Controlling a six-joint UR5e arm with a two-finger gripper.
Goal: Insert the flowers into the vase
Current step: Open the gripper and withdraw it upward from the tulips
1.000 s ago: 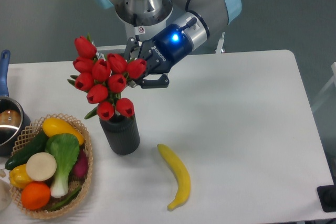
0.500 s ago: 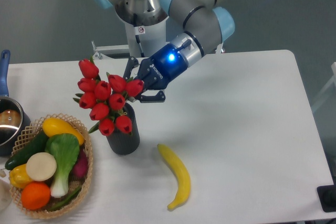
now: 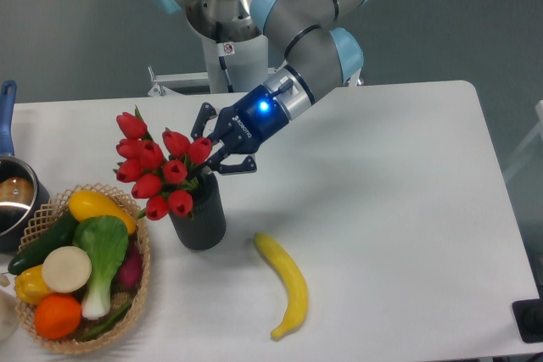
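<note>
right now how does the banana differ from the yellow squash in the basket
The banana lies bare on the table, alone; the yellow squash sits in the basket among other vegetables. The banana is long, slim and curved; the squash is shorter and plumper. Both are yellow.

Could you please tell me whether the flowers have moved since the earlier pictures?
Yes. The flowers have dropped lower, toward the vase, which has stayed put.

Red tulip buds on green stems (image 3: pixel 157 171) fill a dark grey ribbed cylindrical vase (image 3: pixel 200 220) beside a yellow curved banana (image 3: pixel 286 282).
</note>
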